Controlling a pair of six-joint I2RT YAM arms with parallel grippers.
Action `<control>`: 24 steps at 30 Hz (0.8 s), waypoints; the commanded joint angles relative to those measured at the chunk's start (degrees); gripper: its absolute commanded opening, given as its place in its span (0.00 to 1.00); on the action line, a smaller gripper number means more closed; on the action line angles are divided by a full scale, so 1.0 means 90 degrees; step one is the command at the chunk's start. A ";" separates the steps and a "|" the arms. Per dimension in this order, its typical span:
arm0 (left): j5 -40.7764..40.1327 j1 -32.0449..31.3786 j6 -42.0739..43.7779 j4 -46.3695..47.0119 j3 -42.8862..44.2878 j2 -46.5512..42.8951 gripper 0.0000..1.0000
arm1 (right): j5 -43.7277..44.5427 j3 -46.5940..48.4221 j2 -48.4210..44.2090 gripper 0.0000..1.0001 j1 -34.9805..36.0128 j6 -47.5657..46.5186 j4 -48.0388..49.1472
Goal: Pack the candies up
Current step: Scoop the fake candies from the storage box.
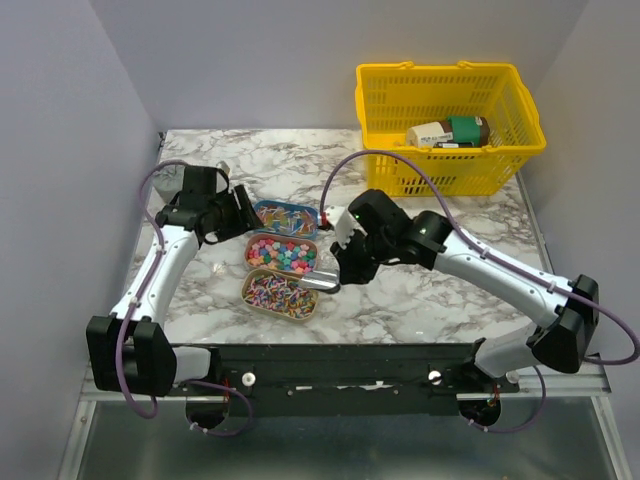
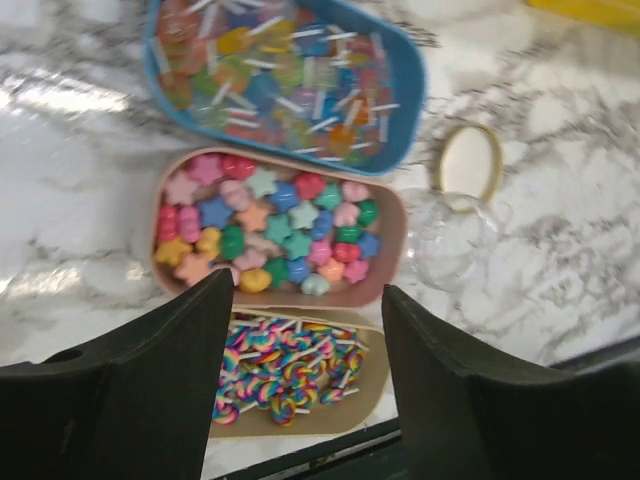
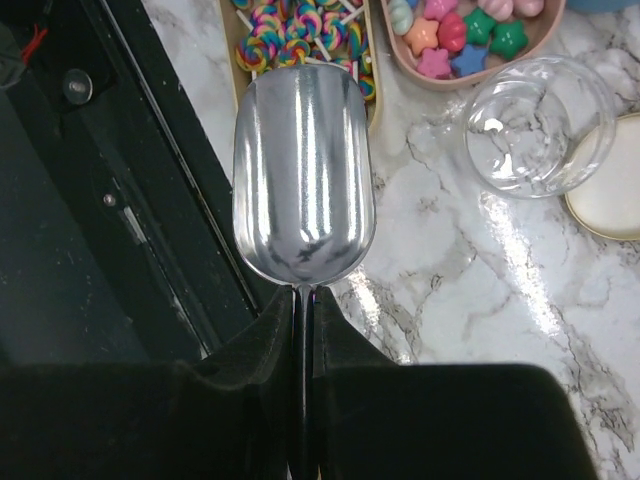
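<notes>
Candies point(image 1: 283, 253) fill three oval trays in a column left of centre: one blue tray point(image 2: 412, 75) at the top, one pink tray point(image 2: 395, 240) in the middle, and one tan tray point(image 2: 378, 375) lowest, close to the worktop's point(image 1: 420, 300) near edge. One empty silver scoop point(image 3: 305, 180), its handle pinched in the right tool point(image 3: 303, 330), hangs over the tan tray's edge. The left tool point(image 2: 305, 290) gapes wide above the trays, holding nothing. One clear jar point(image 3: 535, 125) and one lid point(image 3: 610, 205) sit just right of the trays. One yellow basket point(image 1: 380, 120) fills the upper right corner, with bare marble between.

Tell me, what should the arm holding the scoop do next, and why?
Probably the right gripper should push its scoop into the swirl candies: the scoop is empty, its lip at their tray, and the jar beside is empty.
</notes>
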 commanded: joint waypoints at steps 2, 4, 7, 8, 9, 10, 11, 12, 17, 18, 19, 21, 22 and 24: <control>-0.1360 0.0458 -0.0567 -0.0552 -0.0754 -0.0470 0.67 | 0.0438 0.0373 0.0414 0.01 0.0468 -0.0028 0.0110; -0.1477 0.0556 -0.0616 -0.0640 -0.0950 -0.0519 0.67 | 0.0574 0.0509 0.0726 0.01 0.0556 0.0011 0.0130; -0.1634 0.0605 -0.0723 -0.0758 -0.1155 -0.0510 0.67 | 0.0750 0.0675 0.1145 0.01 0.0674 0.0002 0.0120; -0.1673 0.0634 -0.0753 -0.0767 -0.1214 -0.0500 0.67 | 0.0770 0.0811 0.1244 0.01 0.0713 -0.0008 0.0024; -0.1770 0.0654 -0.0782 -0.0767 -0.1321 -0.0481 0.67 | 0.0867 0.0909 0.1342 0.01 0.0732 -0.0018 -0.0055; -0.1800 0.0692 -0.0840 -0.0767 -0.1361 -0.0432 0.67 | 0.0906 0.0987 0.1536 0.01 0.0732 -0.0027 -0.0133; -0.1800 0.0712 -0.0851 -0.0748 -0.1409 -0.0393 0.66 | 0.0917 0.1153 0.1615 0.01 0.0752 -0.0066 -0.0337; -0.1800 0.0722 -0.0860 -0.0719 -0.1477 -0.0364 0.66 | 0.1013 0.1222 0.1713 0.01 0.0771 -0.0076 -0.0435; -0.1586 0.0732 -0.0919 -0.0417 -0.1683 -0.0061 0.60 | 0.1141 0.1525 0.2103 0.01 0.0791 -0.0086 -0.0982; -0.1527 0.0732 -0.0938 -0.0377 -0.1770 -0.0022 0.59 | 0.1170 0.1612 0.2143 0.01 0.0781 -0.0096 -0.1070; -0.1488 0.0732 -0.0939 -0.0348 -0.1800 0.0075 0.59 | 0.1171 0.1652 0.2201 0.01 0.0791 -0.0105 -0.1168; -0.1449 0.0732 -0.0977 -0.0260 -0.1907 0.0144 0.58 | 0.1054 0.1720 0.2270 0.01 0.0791 -0.0154 -0.1383; -0.1449 0.0732 -0.0987 -0.0231 -0.1946 0.0193 0.58 | 0.1015 0.1740 0.2270 0.01 0.0791 -0.0164 -0.1422; -0.1429 0.0732 -0.1007 -0.0152 -0.2044 0.0232 0.59 | 0.0966 0.1779 0.2338 0.01 0.0820 -0.0223 -0.1568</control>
